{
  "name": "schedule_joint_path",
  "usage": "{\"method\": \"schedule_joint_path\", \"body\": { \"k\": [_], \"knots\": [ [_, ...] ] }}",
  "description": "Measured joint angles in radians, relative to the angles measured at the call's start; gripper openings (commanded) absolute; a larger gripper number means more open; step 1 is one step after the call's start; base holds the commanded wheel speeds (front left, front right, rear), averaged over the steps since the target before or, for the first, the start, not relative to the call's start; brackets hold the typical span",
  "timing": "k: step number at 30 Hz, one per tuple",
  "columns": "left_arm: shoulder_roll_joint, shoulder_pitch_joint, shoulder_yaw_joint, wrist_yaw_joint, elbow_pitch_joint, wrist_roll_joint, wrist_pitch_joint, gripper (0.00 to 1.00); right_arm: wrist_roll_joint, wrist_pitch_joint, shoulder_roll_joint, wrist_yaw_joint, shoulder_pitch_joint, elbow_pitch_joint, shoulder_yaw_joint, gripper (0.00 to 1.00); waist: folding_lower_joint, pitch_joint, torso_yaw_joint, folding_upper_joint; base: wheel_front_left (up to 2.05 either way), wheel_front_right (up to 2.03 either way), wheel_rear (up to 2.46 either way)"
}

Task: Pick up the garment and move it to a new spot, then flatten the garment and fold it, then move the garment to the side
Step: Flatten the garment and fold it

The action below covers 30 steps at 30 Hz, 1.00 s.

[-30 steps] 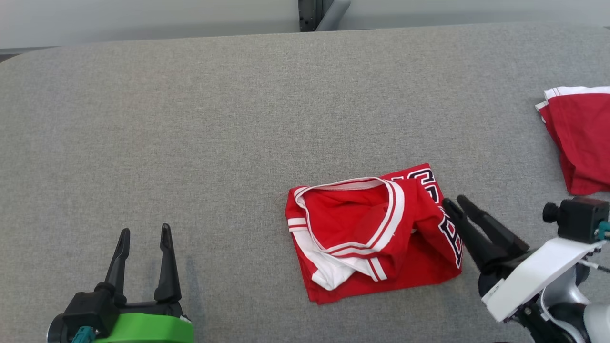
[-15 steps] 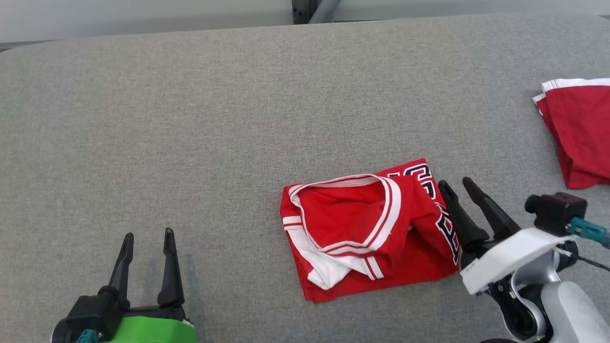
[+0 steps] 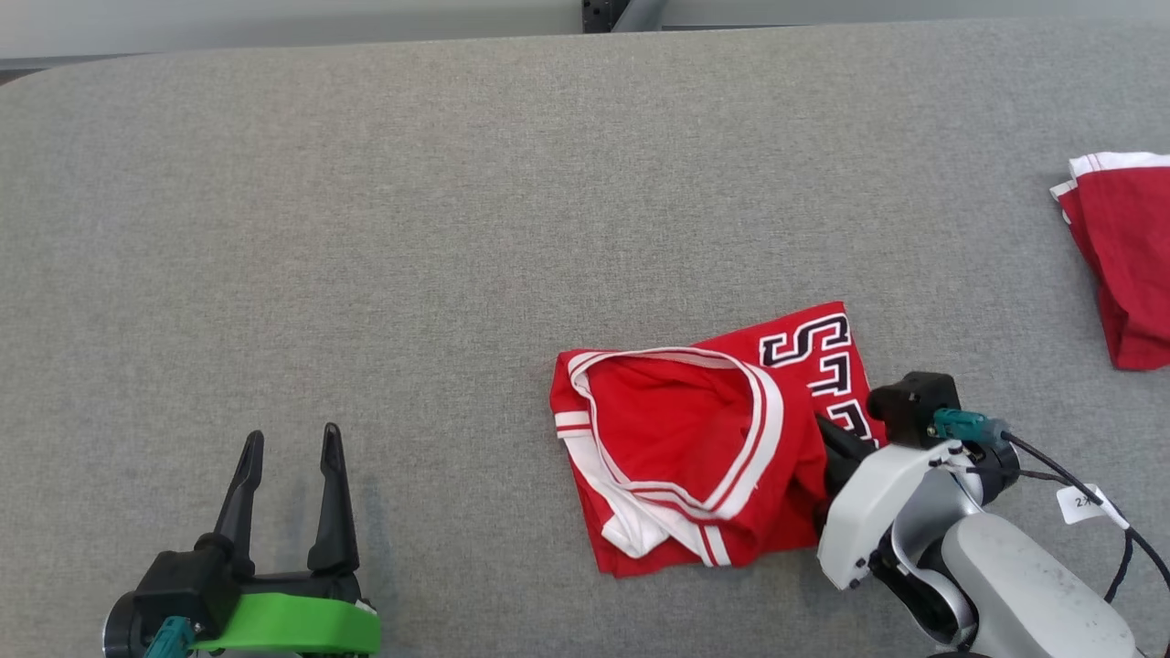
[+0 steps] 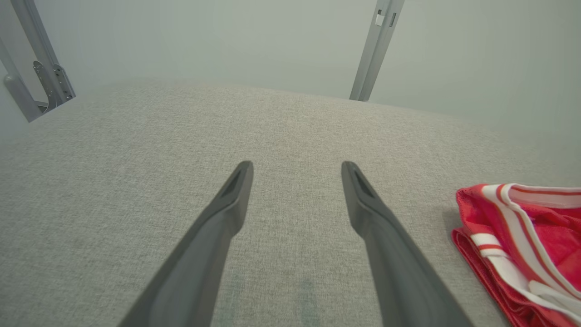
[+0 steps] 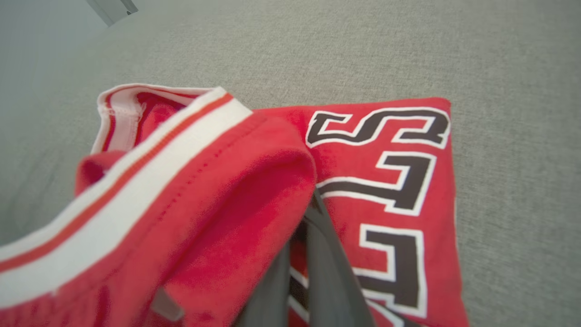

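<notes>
The red garment (image 3: pixel 676 457) is laid crumpled on the grey table (image 3: pixel 457 228). The right gripper (image 3: pixel 834 440) is set at the garment's right edge; its fingertips are hidden under a raised fold, so clamping by the 2 near-touching fingers cannot be confirmed. The left gripper (image 3: pixel 291 434) is held well left of the garment, 2 fingers spread. Another red cloth (image 3: pixel 1129 256), far right of the garment, is cut off.

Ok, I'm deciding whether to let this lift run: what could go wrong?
The right end effector seems to pinch only one fold of the red jersey, so lifting may unfurl it or drop it. The left end effector sits open and apart, giving no support. Another red garment at the right lies too far off to get dragged along.
</notes>
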<state>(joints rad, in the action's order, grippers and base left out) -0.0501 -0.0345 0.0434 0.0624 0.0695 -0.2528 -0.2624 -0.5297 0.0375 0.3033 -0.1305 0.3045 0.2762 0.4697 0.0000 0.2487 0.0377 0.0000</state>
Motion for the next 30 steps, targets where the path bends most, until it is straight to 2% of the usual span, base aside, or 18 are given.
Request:
{"method": "schedule_joint_path", "body": {
  "k": [6, 10, 14, 19, 30],
  "knots": [
    [0.0, -0.008, -0.006, -0.001, 0.001, -0.001, 0.0, 1.0, -0.022, -0.04, 0.14, 0.0, -0.007, -0.043, 0.177, 0.0, 0.0, -0.005, 0.026, 0.0, 0.0, 0.0, 0.0],
    [0.0, -0.017, -0.001, -0.003, 0.001, -0.006, 0.0, 1.0, 0.01, -0.11, 0.214, 0.0, -0.011, -0.079, 0.217, 0.0, 0.0, -0.012, 0.038, 0.0, 0.0, 0.0, 0.0],
    [0.0, -0.02, 0.006, -0.011, -0.002, -0.013, 0.0, 1.0, 0.031, -0.164, 0.222, 0.0, -0.03, -0.107, 0.187, 0.0, 0.0, -0.022, 0.045, 0.0, 0.0, 0.0, 0.0],
    [0.0, -0.033, 0.015, -0.02, -0.006, -0.018, 0.0, 1.0, 0.094, -0.169, 0.212, 0.0, -0.057, -0.144, 0.11, 0.0, 0.0, -0.029, 0.045, 0.0, 0.0, 0.0, 0.0],
    [0.0, -0.032, 0.015, -0.022, -0.014, -0.021, 0.0, 1.0, 0.137, -0.044, 0.174, 0.0, -0.221, -0.338, 0.063, 0.0, 0.0, -0.016, 0.051, 0.0, 0.0, 0.0, 0.0]
  ]
}}
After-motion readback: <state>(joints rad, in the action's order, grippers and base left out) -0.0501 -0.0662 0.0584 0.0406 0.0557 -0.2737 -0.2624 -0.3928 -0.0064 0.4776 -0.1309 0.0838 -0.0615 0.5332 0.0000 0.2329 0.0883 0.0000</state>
